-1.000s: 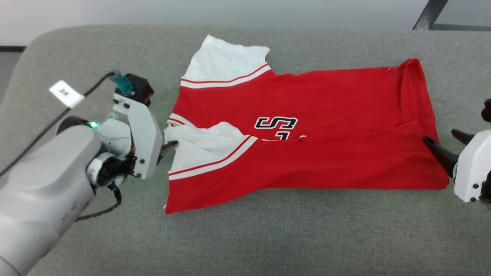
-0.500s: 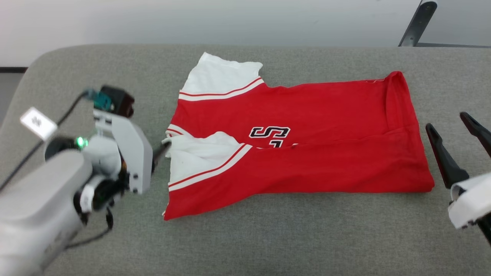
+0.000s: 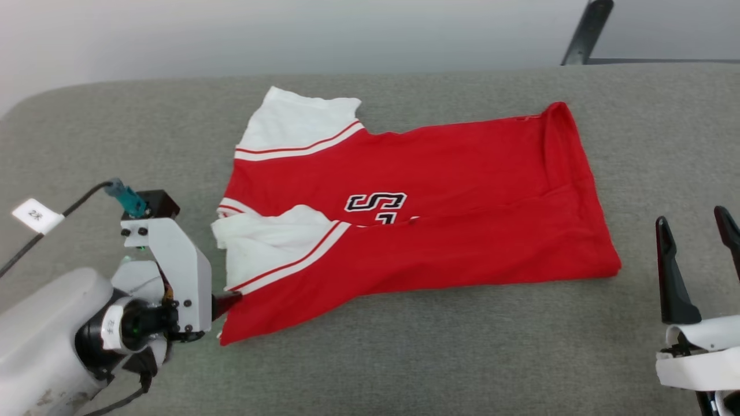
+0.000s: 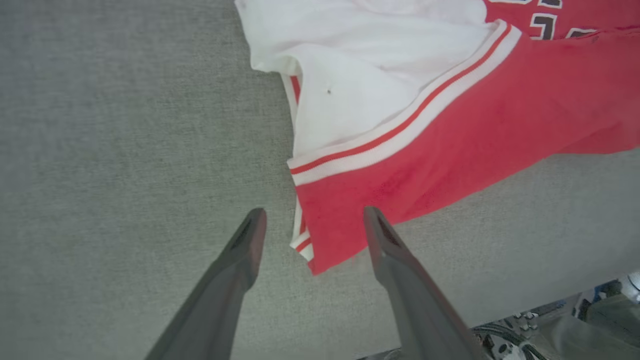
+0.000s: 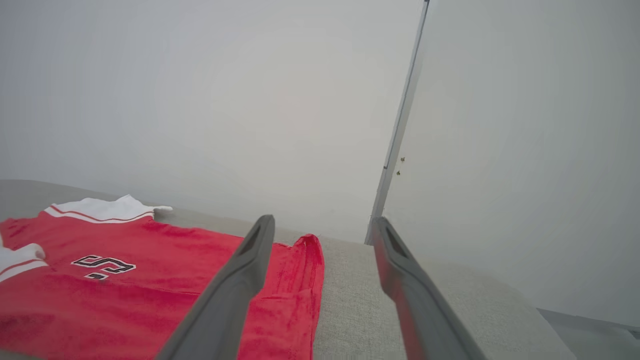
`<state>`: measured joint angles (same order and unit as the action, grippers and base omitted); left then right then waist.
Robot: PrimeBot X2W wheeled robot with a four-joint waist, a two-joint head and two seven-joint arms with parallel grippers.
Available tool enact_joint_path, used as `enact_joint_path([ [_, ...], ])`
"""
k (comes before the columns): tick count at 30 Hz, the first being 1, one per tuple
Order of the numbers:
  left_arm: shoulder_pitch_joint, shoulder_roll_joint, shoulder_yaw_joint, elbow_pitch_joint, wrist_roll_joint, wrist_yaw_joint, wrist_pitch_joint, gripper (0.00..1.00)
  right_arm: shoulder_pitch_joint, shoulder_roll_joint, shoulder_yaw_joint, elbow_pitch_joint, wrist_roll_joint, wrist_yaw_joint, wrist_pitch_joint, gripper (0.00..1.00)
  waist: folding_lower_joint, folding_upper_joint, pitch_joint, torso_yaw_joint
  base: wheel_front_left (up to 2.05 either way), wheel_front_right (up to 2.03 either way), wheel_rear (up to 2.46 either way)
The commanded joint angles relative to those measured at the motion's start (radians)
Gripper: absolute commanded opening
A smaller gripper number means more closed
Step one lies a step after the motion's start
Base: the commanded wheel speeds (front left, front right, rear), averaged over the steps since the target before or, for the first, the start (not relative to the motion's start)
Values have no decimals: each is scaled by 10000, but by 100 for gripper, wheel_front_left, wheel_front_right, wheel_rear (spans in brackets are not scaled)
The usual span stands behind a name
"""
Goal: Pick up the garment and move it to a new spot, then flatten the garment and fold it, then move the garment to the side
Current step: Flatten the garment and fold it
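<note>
The garment (image 3: pixel 462 231), a red jersey with white sleeves and black lettering, lies on the grey padded table (image 3: pixel 404 358), its near half folded over lengthwise. My left gripper (image 3: pixel 228 300) sits at the garment's near left corner. In the left wrist view the left gripper (image 4: pixel 314 212) is open, its fingers straddling the corner of the garment (image 4: pixel 450 135) without pinching it. My right gripper (image 3: pixel 692 216) stands open to the right of the hem, clear of the cloth. In the right wrist view the right gripper (image 5: pixel 324 221) points over the hem edge of the garment (image 5: pixel 150 295), nothing between its fingers.
A dark metal post (image 3: pixel 584 29) rises behind the table at the back right. A cable with a white tag (image 3: pixel 34 215) trails from my left wrist. The table's near edge and some clutter (image 4: pixel 575 330) below it show in the left wrist view.
The head camera has shifted. My left gripper has moved from the folded white sleeve to the garment's near left corner. My right gripper has drawn back from the hem it was hovering over.
</note>
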<state>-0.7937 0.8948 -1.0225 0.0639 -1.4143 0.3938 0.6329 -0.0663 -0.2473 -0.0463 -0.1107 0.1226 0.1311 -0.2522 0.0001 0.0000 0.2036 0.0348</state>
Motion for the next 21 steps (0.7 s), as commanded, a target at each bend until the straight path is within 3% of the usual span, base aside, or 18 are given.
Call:
enact_joint_path([
  [1, 42, 8, 64, -59, -192, 147, 177, 100, 184, 77, -71, 46, -41, -7, -51, 100, -1, 0, 117, -223, 0, 0, 0],
  [8, -156, -184, -95, 413, -669, 518, 1183, 100, -117, 498, -200, 171, -100, -7, -131, 100, -1, 0, 425, -669, 0, 0, 0],
  [19, 149, -1134, -259, 2661, -875, -340, 1129, 100, -287, 700, -280, 124, 217, -9, -137, 100, -1, 0, 807, -958, 0, 0, 0],
  [21, 178, -1283, -263, 2992, -928, -474, 1155, 79, -244, 648, -285, 158, 217, -9, -137, 100, -1, 0, 808, -939, 0, 0, 0],
])
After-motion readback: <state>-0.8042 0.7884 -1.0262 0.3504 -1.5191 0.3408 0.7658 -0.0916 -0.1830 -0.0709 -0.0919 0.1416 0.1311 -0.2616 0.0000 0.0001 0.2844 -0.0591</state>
